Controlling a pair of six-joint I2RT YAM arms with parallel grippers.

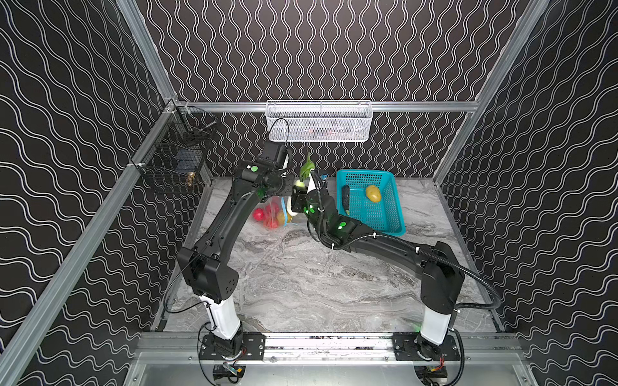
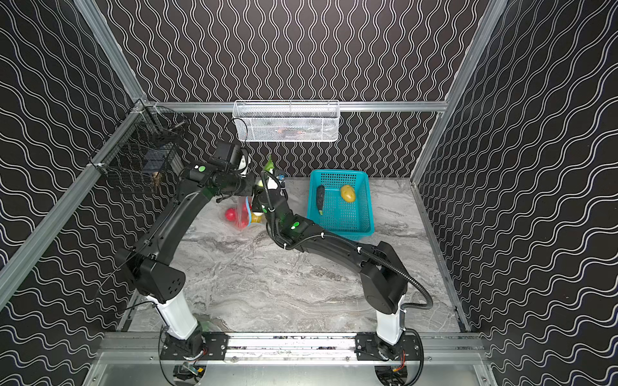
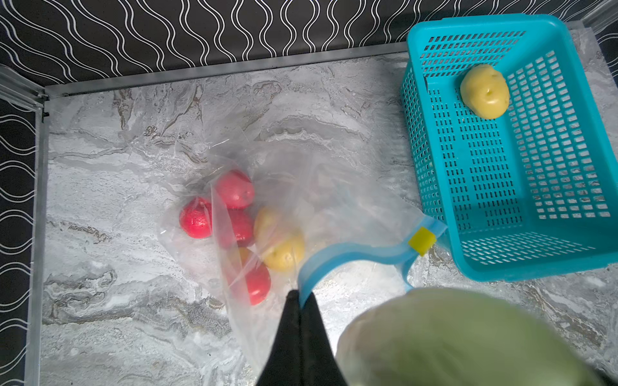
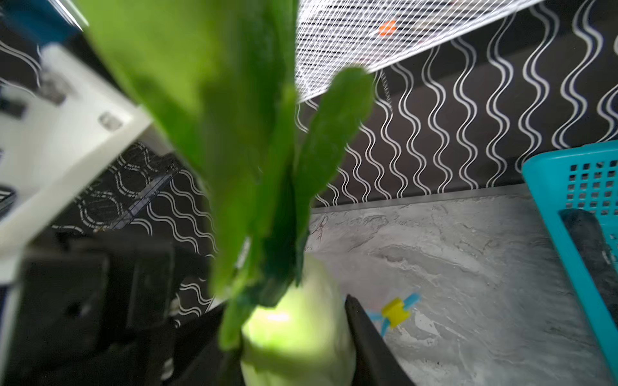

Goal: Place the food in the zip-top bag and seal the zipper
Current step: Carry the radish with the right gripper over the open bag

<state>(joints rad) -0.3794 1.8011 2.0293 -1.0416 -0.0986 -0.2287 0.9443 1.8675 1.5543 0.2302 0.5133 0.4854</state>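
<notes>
Zip-top bag lay crumpled on the marble tabletop, below and to the left of the left pincer, with red tomatoes and a yellow potato inside it. That pincer was clenched on the light-blue zipper, holding the mouth edge up off the table. From the grip the strip curved away rightward to a yellow slider, which sat just beside the near corner of the teal basket.

Just right of the left pincer, the right pincer grasped a radish. Its pale body sat between the black fingers and its green leaves pointed up toward the white mesh basket on the back wall. Whether the two pincers touched could not be told.

To the right of the right pincer stood the teal basket, close to that arm's wrist. It held a dark cucumber along its nearer wall and a second potato farther right. The back wall's edge ran near behind both pincers, and wide bare marble lay in front of them, toward the arm bases.
</notes>
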